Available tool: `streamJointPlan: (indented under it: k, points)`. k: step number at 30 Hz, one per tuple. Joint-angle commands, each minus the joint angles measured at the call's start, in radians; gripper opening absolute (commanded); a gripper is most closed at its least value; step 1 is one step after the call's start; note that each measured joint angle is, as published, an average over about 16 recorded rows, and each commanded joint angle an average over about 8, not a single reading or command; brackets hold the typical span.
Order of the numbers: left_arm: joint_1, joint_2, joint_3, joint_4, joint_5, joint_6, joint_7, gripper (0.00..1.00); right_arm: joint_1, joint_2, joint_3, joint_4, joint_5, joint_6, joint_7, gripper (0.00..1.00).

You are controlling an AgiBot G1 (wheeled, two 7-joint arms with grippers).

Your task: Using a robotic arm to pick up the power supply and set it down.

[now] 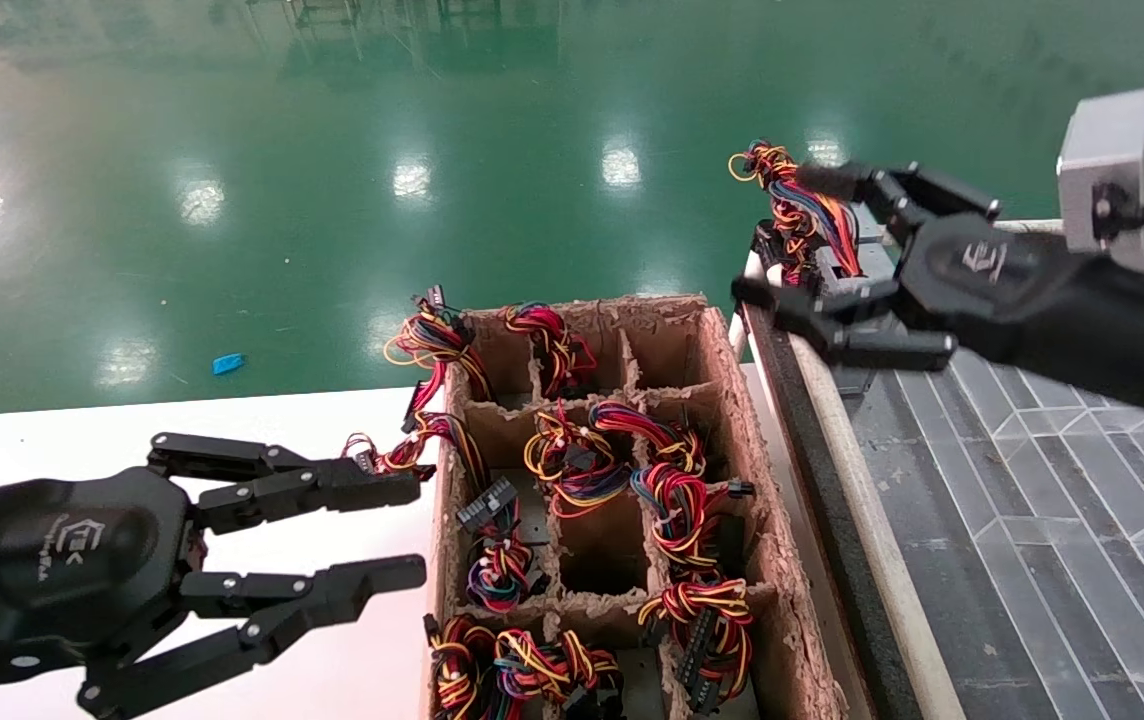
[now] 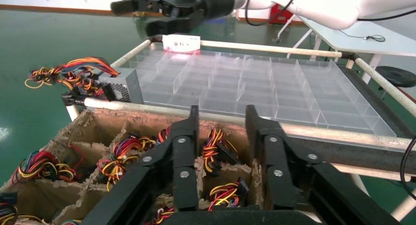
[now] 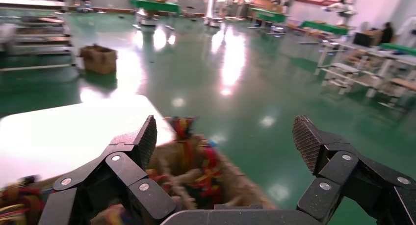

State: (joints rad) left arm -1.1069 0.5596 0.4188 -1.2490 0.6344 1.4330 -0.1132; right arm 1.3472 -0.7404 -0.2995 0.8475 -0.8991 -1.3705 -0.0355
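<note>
My right gripper (image 1: pixel 800 240) hangs in the air above the far corner of the clear divided tray (image 2: pixel 255 87), its fingers spread wide and holding nothing. In the right wrist view, the two ridged fingertips (image 3: pixel 306 141) stand well apart with green floor and part of the cardboard box showing between them. The power supply (image 2: pixel 121 85), a small silver-grey metal box, sits in the tray's corner compartment just below that gripper. Its thick bundle of red, blue, yellow and black wires (image 1: pixel 797 205) spills over the tray's white rail. From the left wrist view the gripper is clear of the box, not touching it. My left gripper (image 1: pixel 382 530) hovers over the white table (image 1: pixel 62 435), just beside the cardboard box (image 1: pixel 772 560), fingers also parted and empty. That divided cardboard box holds many more coloured wire bundles (image 1: pixel 677 500) with black connectors.
</note>
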Motion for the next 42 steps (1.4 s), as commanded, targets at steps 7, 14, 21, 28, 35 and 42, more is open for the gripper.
streamJointPlan:
  k: [7,14,21,28,35,42]
  points:
    - [0.0,0.0,0.0,0.0,0.0,0.0,0.0,1.0,-0.1,0.047,0.007,0.16,0.062,-0.046,0.082,1.0]
    - [0.0,0.0,0.0,0.0,0.0,0.0,0.0,1.0,-0.187,0.089,0.014,0.3,0.116,-0.086,0.153,1.0]
    - [0.0,0.0,0.0,0.0,0.0,0.0,0.0,1.0,-0.264,0.125,0.019,0.424,0.163,-0.121,0.215,1.0]
    - [0.0,0.0,0.0,0.0,0.0,0.0,0.0,1.0,-0.294,0.139,0.022,0.47,0.183,-0.136,0.233,1.0]
    - [0.0,0.0,0.0,0.0,0.0,0.0,0.0,1.0,-0.284,0.135,0.022,0.455,0.178,-0.131,0.228,1.0]
    - [0.0,0.0,0.0,0.0,0.0,0.0,0.0,1.0,-0.278,0.132,0.021,0.445,0.173,-0.128,0.224,1.0]
